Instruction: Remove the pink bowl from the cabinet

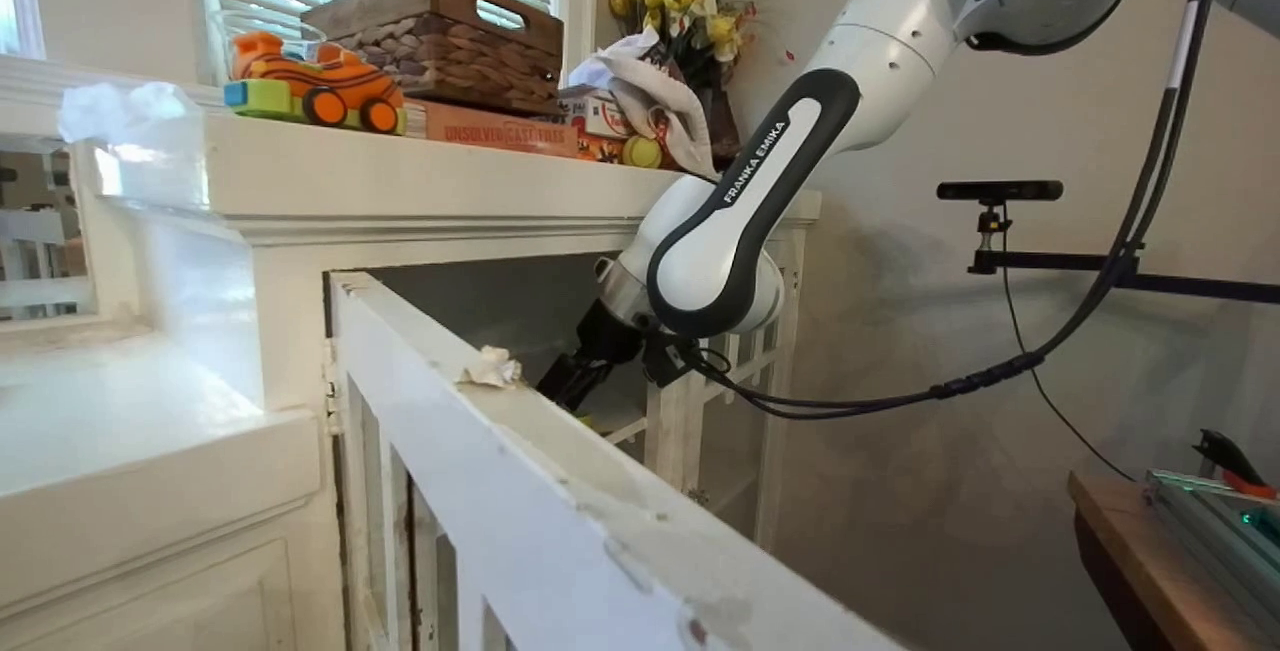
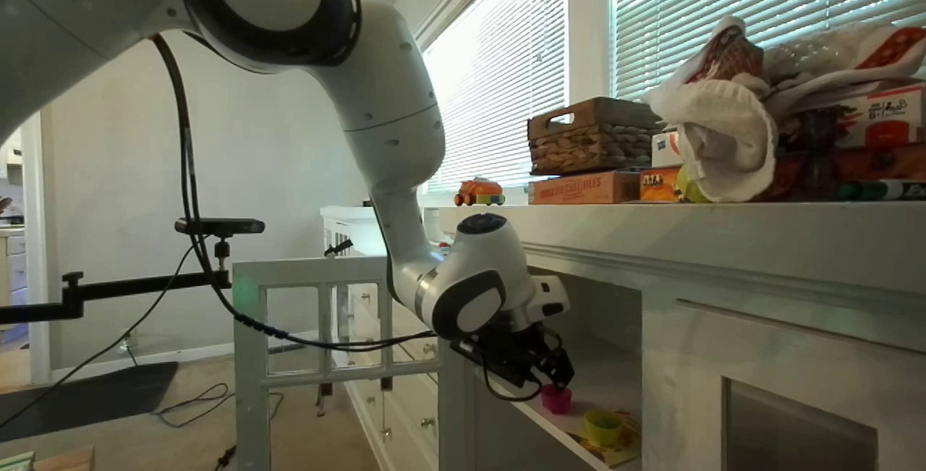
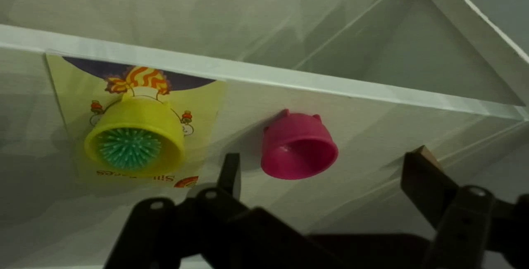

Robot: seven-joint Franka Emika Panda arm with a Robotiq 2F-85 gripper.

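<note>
Cabinet [image 2: 680, 362] holds one pink bowl [image 3: 298, 147], one yellow bowl [image 3: 138, 114]; jaws parted.

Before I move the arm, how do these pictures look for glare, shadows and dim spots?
In an exterior view, glare bleaches the white countertop; in an exterior view, the picture-left window blinds are nearly blown out; the wrist view is dim, with a soft shadow at picture-left of the pink bowl and near-black gripper fingers showing little surface detail.

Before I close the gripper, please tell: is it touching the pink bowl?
Apart. The wrist view shows pale shelf between the pink bowl and the open gripper, on both sides.
</note>
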